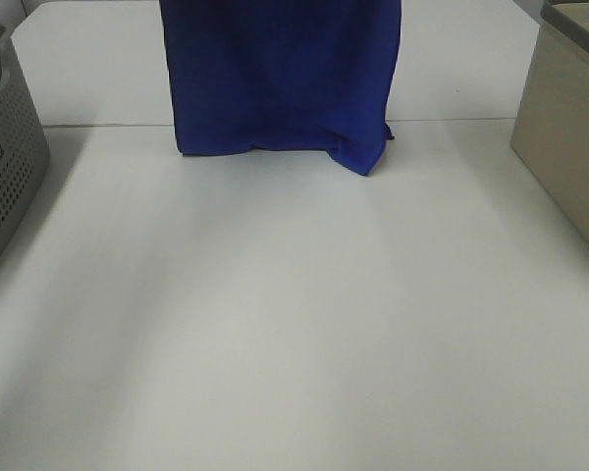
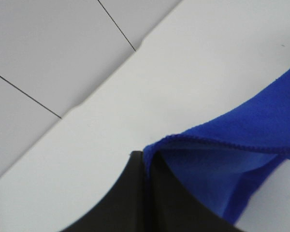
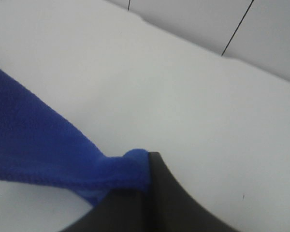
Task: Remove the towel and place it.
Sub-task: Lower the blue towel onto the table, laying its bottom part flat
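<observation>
Left gripper (image 2: 146,162) and right gripper (image 3: 148,169) jaws both clamped on towel (image 1: 280,78) top edge. Hem touches table (image 1: 294,324). Basket (image 1: 5,157) far left, box (image 1: 569,137) far right, open surface between.

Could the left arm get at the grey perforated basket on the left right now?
Probably not yet: the left arm's fingers are shut on the royal-blue plush towel, shared with the right arm's fingers. Otherwise the white table toward the grey perforated plastic basket looks free.
</observation>
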You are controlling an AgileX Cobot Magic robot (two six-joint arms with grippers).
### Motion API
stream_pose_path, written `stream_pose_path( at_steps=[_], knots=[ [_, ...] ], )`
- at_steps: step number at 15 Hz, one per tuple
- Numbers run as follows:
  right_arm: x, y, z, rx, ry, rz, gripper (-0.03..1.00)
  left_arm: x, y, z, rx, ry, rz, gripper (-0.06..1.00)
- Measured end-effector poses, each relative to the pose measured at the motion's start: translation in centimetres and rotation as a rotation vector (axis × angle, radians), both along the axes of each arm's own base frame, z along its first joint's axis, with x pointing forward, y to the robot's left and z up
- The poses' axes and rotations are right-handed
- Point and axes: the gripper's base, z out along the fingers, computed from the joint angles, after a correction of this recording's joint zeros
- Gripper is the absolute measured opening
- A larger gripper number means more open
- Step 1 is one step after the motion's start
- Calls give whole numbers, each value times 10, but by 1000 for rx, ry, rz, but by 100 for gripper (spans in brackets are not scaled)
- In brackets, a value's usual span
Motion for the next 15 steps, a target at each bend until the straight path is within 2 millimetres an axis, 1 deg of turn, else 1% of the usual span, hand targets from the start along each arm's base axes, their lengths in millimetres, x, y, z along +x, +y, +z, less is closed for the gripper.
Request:
stream_pose_path(
  at_steps=[1,2,3,4,6,7,8,9,10,11,12,13,14,15],
  knots=[
    [-10,-2,2,-19,78,5,2,-11,3,2,-2,87,12,0],
    [-17,-4,2,-28,126,7,2,-15,5,2,0,135,18,0],
    [-28,-7,1,-54,229,13,2,-31,10,1,20,280,34,0],
    [-42,-9,-4,-76,383,17,2,-37,12,-5,7,380,65,0],
    [-45,-7,-5,-37,425,11,2,-40,12,-16,-51,472,118,0],
    [-49,-7,0,-5,431,-4,2,-45,13,-19,-74,506,134,0],
    [-57,-9,4,19,442,-18,2,-56,16,-19,-96,541,151,0],
    [-70,-11,10,39,451,-25,2,-70,20,-15,-118,563,165,0],
    [-88,-15,15,56,468,-29,2,-87,24,-10,-140,585,181,0],
    [-96,-17,16,64,479,-30,2,-95,27,-6,-152,588,187,0],
    [-113,-20,18,77,500,-24,2,-112,32,2,-174,586,192,0],
    [-128,-22,15,93,533,-17,2,-125,35,7,-190,590,195,0],
    [-142,-24,9,101,569,-19,2,-136,37,7,-211,609,196,0],
    [-154,-27,0,104,612,-25,2,-145,38,2,-226,644,190,0]
  ],
)
